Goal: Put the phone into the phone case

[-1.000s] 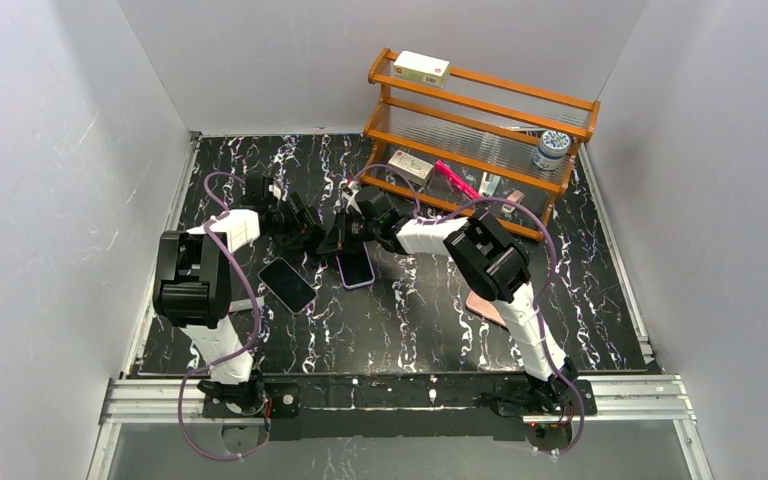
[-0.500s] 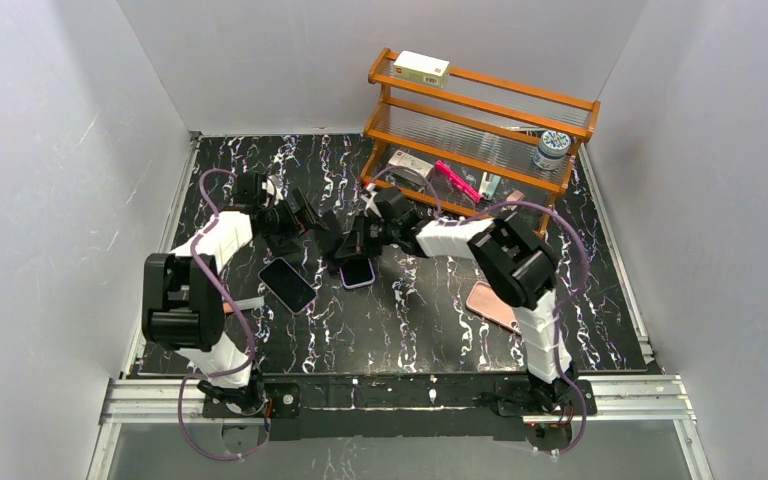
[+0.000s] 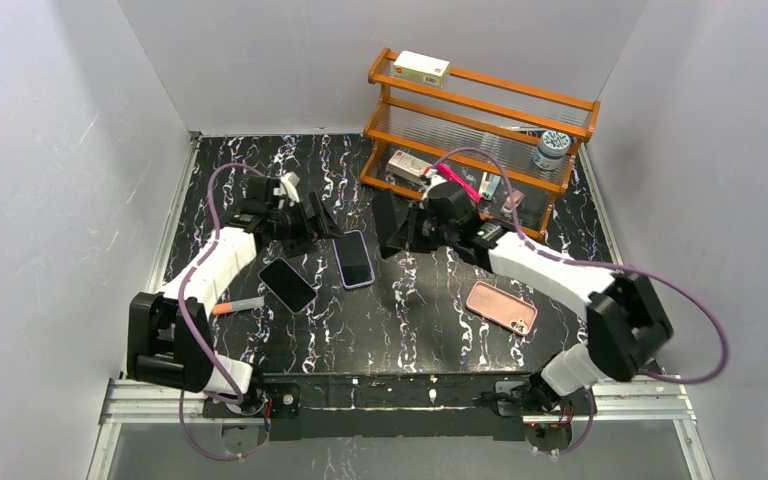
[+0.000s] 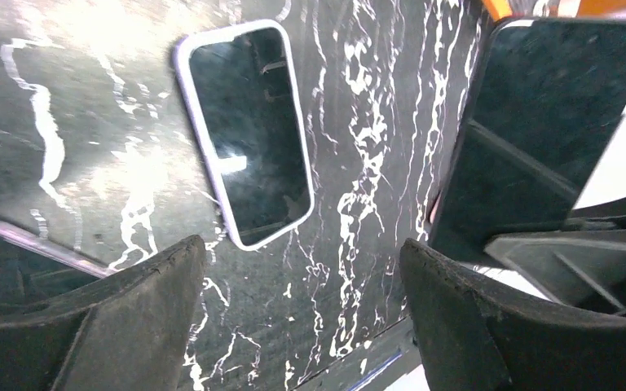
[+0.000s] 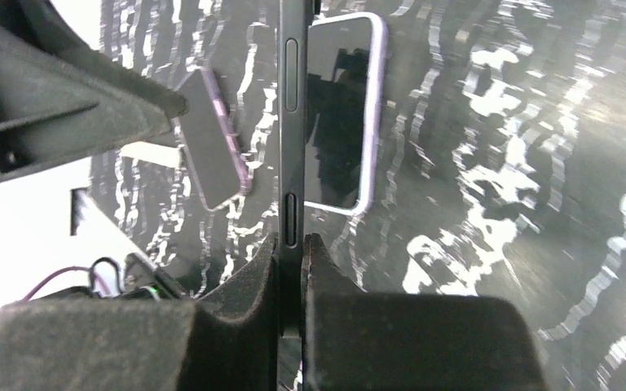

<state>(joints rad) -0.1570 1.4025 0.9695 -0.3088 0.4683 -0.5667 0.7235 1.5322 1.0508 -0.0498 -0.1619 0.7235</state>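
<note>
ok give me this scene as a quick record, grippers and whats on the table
left gripper: open, empty, over the table
right gripper: shut on black phone, held edge-on
on table: lavender-rimmed phone, dark phone left of it, pink case to the right, orange pen
task state: black phone not yet in a case
back right: wooden rack, box on top
</note>
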